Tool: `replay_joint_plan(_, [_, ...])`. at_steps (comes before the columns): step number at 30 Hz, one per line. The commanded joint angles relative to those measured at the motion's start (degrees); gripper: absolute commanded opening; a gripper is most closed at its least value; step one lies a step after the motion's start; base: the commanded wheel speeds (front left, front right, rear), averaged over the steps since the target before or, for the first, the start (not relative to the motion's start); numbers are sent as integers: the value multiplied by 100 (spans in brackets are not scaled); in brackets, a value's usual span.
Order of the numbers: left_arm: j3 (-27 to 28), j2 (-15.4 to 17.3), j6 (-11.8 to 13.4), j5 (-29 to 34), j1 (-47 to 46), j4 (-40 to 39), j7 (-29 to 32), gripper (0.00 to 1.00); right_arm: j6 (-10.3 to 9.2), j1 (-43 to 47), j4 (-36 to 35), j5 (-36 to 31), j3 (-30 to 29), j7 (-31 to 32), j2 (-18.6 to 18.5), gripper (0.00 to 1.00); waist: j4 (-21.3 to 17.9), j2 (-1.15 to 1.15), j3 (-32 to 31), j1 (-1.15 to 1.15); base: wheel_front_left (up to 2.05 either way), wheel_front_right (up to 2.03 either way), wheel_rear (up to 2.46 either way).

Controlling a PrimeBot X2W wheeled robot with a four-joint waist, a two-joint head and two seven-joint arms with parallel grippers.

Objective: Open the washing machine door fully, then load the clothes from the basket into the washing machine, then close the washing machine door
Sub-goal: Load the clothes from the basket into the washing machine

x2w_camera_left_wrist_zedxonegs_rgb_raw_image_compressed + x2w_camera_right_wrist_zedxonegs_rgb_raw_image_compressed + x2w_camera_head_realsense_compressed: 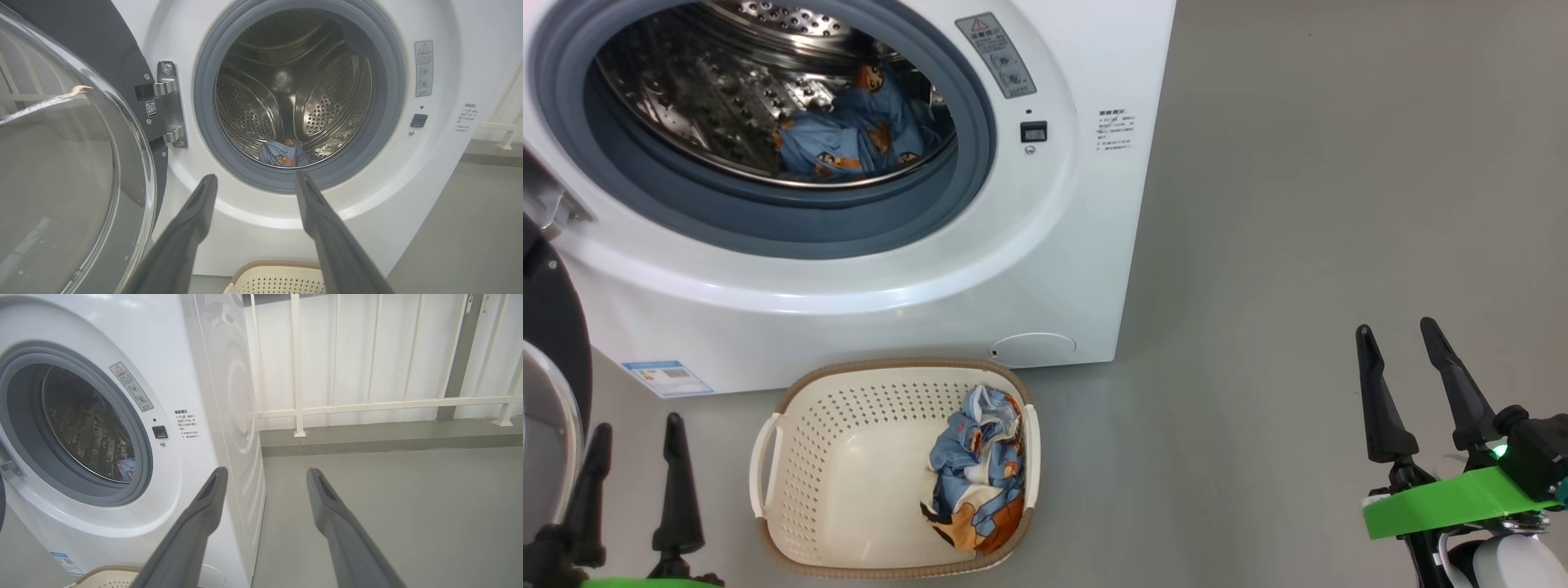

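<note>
Left gripper (637, 429) and right gripper (1396, 328) both gape empty as we watch, one garment (976, 465) in the basket (849, 408) lying between them, nearer the left, the other garment (849, 135) up inside the washing machine (1054, 269)

Bright, even light; a soft shadow lies right of the washing machine (1054, 245). Reflections streak the door glass (61, 163). Wrist views bow at edges; fingers (179, 245) blur.
</note>
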Motion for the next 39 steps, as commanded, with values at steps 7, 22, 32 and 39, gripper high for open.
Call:
replay_joint_plan(7, [-144, 85, 3, -66, -179, 212, -33, 100, 32, -111, -219, -27, 142, -45, -45, 100, -76, 0, 308, 0, 0, 0, 0])
replay_joint_plan(22, [-1340, 546, 3, -743, -1347, 1570, -33, 100, 32, -806, -419, -257, 184, -45, 293, 100, -362, 0, 1804, 0, 0, 0, 0])
replay_joint_plan(32, [-2327, 932, 3, -1299, -2333, 2511, -33, 100, 32, -1224, -541, -356, 225, -45, 459, 100, -554, 0, 2667, 0, 0, 0, 0])
replay_joint_plan(39, [-3181, 1262, 3, -1604, -3070, 2985, -33, 100, 32, -1534, -627, -276, 297, -45, 495, 100, -667, 0, 3279, 0, 0, 0, 0])
